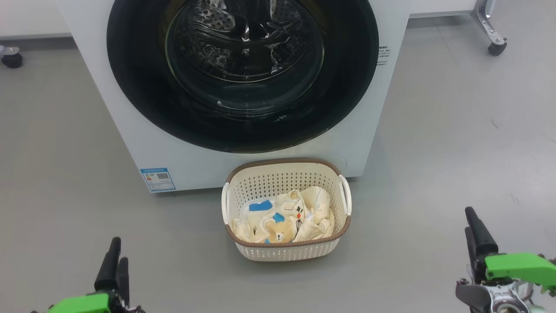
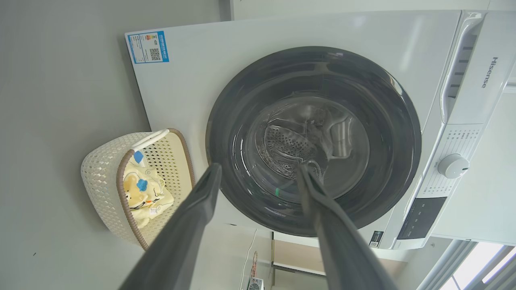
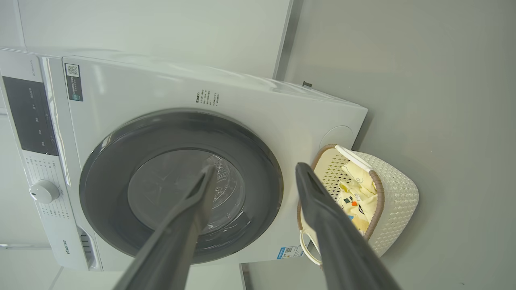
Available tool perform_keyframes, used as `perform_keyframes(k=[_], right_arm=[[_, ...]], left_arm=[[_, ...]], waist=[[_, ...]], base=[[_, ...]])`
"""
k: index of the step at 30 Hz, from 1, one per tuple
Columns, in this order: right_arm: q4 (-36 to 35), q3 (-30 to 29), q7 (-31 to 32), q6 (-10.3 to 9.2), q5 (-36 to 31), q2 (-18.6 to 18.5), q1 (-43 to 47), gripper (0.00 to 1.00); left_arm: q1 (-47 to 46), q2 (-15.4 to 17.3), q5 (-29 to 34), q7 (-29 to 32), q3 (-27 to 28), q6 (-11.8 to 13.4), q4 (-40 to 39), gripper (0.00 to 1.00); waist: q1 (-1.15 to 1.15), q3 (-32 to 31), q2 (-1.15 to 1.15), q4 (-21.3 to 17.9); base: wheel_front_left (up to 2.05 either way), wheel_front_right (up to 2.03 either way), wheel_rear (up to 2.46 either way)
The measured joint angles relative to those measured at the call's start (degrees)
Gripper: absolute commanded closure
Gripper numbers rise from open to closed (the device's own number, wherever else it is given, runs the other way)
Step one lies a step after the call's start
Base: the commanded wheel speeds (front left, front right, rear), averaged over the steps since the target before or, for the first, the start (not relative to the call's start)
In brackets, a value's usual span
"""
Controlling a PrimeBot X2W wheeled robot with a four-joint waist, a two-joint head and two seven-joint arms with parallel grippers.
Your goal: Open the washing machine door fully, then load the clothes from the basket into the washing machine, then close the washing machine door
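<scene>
Clothes point(image 1: 286, 217) in basket point(image 1: 286, 255) lie ahead, between left tool point(image 1: 118, 251) and right tool point(image 1: 470, 220), both spread empty.

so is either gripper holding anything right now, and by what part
Nothing is held. The left gripper and right gripper both stand open and empty, short of the closed washing machine door; the clothes lie untouched in the basket.

Our left claw point(image 1: 118, 254) hangs near left, jaws apart. Our right claw point(image 1: 470, 221), near right, gapes empty too.
</scene>
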Motion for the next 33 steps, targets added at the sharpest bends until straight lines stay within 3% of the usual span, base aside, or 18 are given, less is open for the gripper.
perform_keyframes(k=[16,22,33], right_arm=[[-3.92,-0.88,-2.68,0.00,-9.10,0.00,-2.58,0.00],[-5.52,-0.87,-3.53,0.00,-13.32,0.00,-3.72,0.00],[-8.01,0.88,-5.46,0.00,-26.81,0.00,-4.22,0.00]], left_arm=[[-0.99,0.03,5.38,-2.87,2.13,0.00,-6.05,0.00],[-1.02,0.04,10.88,-3.78,2.15,0.00,-8.42,0.00],[-1.04,0.09,24.80,-5.46,1.85,0.00,-10.74,0.00]], waist=[[0.00,-0.58,0.00,0.20],[0.00,-0.77,0.00,0.43],[0.00,-1.03,0.00,0.76]], base=[[0.00,0.00,0.00],[0.00,0.00,0.00],[0.00,0.00,0.00]])
